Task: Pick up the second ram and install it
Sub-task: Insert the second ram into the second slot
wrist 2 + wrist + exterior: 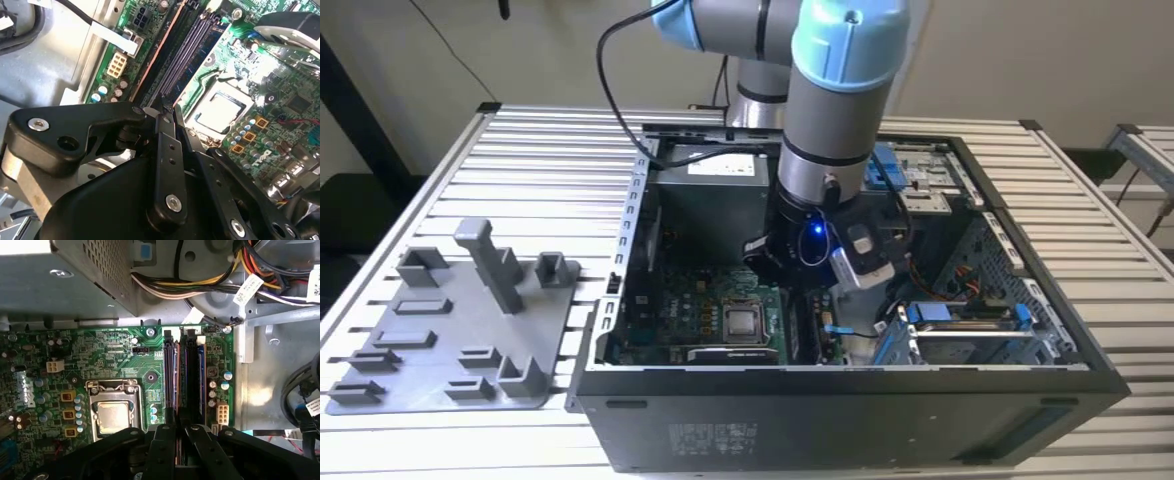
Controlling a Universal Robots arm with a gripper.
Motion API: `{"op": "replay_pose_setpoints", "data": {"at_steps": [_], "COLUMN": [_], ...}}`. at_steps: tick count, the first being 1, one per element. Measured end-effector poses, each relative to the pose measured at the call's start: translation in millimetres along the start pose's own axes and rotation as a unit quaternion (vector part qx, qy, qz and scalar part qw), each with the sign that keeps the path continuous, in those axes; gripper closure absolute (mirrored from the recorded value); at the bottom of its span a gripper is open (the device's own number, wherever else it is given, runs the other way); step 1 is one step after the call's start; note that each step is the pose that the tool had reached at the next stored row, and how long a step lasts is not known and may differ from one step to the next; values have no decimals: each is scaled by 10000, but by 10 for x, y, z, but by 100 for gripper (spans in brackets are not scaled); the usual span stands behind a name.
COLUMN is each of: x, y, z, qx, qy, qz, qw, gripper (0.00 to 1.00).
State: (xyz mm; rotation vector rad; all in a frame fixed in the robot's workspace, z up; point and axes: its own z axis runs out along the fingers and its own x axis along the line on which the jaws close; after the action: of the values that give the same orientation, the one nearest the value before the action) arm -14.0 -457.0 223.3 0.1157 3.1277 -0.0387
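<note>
Black claw [176, 432]: fingers nearly together, pinching the long, thin, dark memory stick [172, 382] edge-on.
Stick's position: upright in its motherboard slot beside the square silver processor [113, 417], apparently for pressing home.

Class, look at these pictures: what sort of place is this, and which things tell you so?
Probably a robotics lab bench for computer assembly: an open computer case on a slatted metal table, a grey holder tray beside it, the gripper over the motherboard.

Arm [834, 110] points straight down, hand [167, 117] fingers nearly closed.
</note>
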Motion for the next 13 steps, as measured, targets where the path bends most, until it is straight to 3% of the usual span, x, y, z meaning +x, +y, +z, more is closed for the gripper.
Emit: {"op": "replay_pose_setpoints", "data": {"at_steps": [13], "x": [-13], "y": [-11], "z": [27], "qx": [1], "qy": [7], "qz": [9], "qw": [10000], "gripper": [86]}}
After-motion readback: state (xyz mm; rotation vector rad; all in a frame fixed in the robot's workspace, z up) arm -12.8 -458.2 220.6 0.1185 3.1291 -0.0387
